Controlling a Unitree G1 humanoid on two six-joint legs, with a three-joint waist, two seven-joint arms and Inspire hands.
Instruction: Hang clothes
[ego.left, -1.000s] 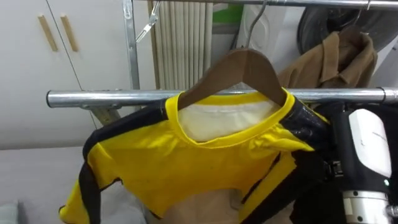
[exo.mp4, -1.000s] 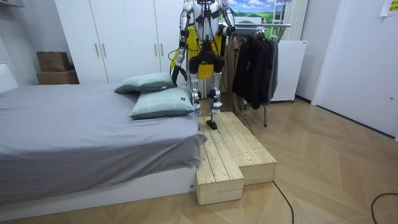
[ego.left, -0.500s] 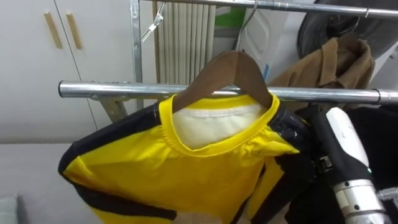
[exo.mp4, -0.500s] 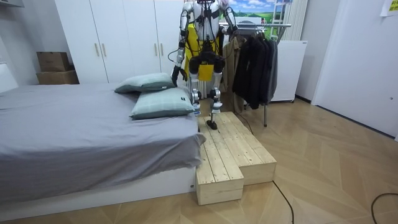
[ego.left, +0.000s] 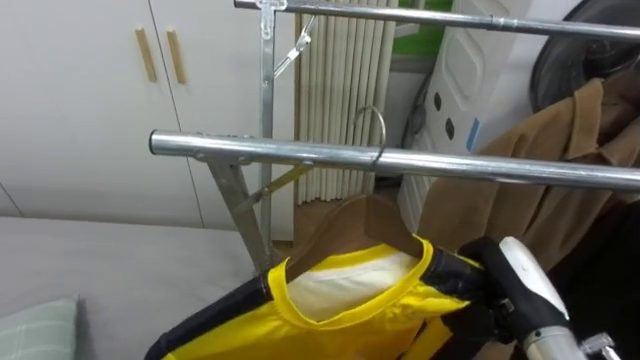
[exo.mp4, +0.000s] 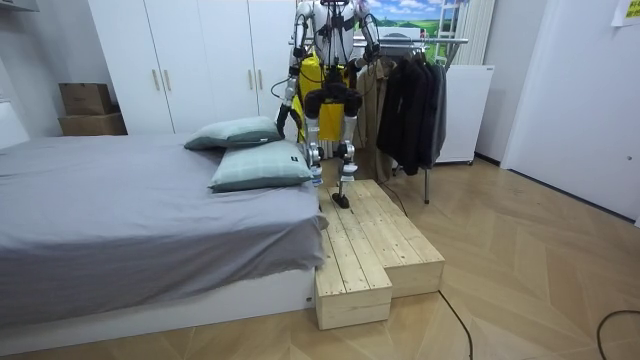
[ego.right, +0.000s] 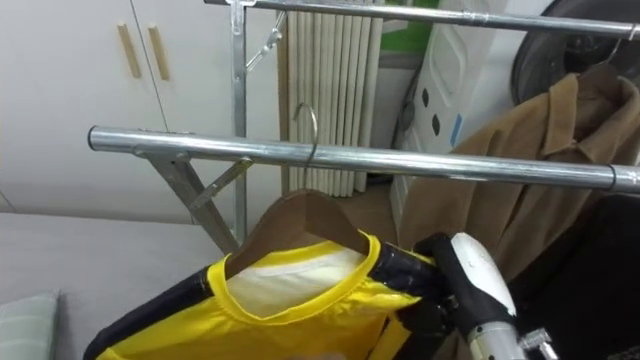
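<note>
Yellow cloth with black sleeves marks the shirt, which is carried on a wooden hanger. The hanger's wire hook is set over the metal rail, toward the rail's left end. The right hand is held at the shirt's right shoulder. Its fingers are shut on the cloth. A tan coat is hung behind, to the right.

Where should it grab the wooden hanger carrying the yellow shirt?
Pinch the bare wooden peak of the hanger just under its wire hook, fingers coming from the robot's side. The yellow shirt covers both shoulders, and the hook crosses the rail.
</note>
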